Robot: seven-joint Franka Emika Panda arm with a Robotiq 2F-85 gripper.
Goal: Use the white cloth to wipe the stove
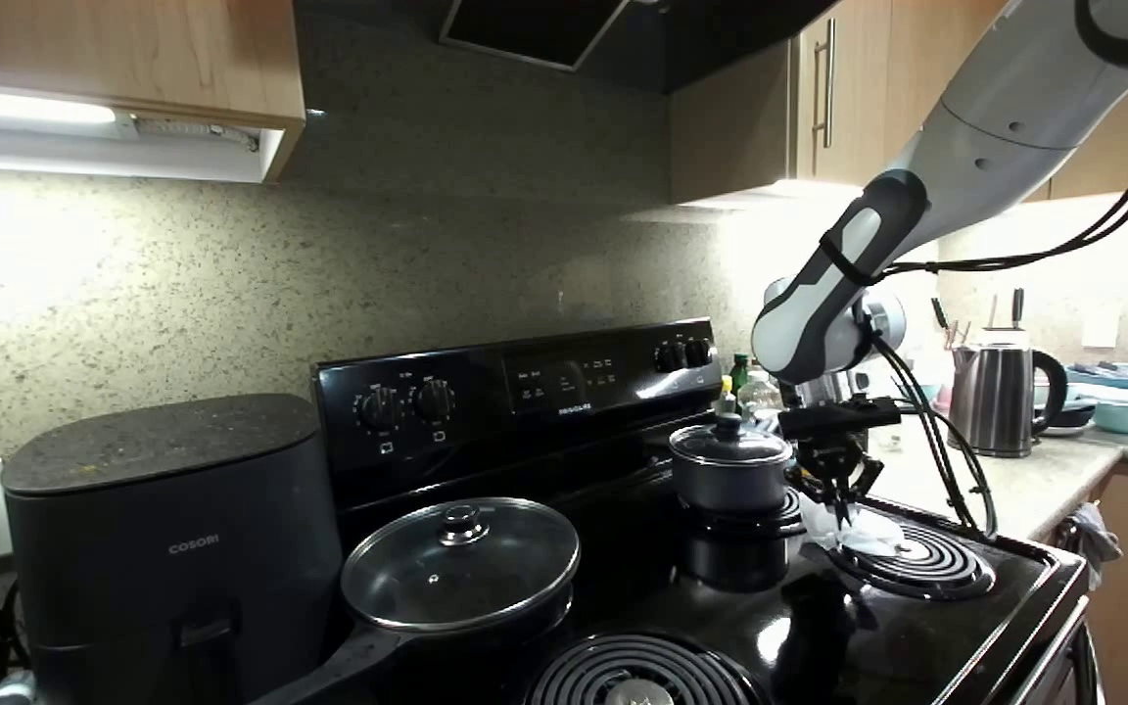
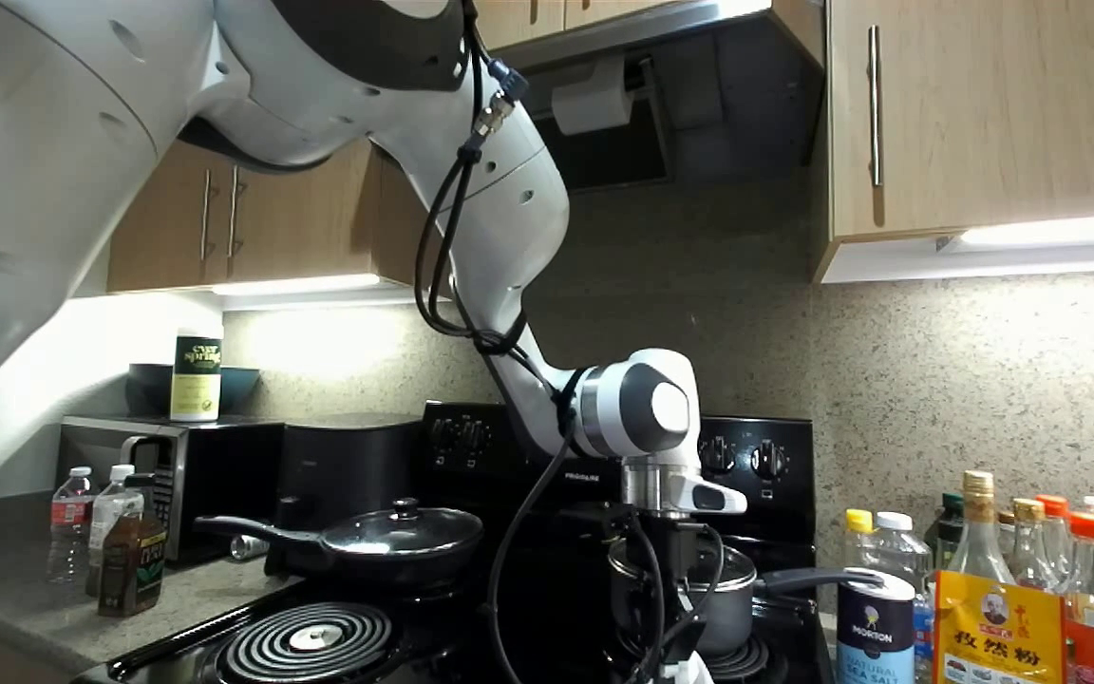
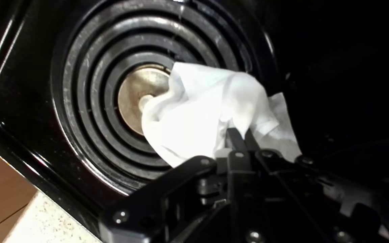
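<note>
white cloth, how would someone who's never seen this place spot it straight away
Start at the black stove, then find the potless coil burner by the gripper. The cloth is pinched in that gripper, hiding part of the burner in the wrist view. Crumpled and white, it stands out from the dark burner and black gripper around it.

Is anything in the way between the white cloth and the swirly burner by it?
Nothing visible is. The gripper holds the white cloth, which covers part of that coil burner in the wrist view. The lidded pot stands beside the burner, not between them.
</note>
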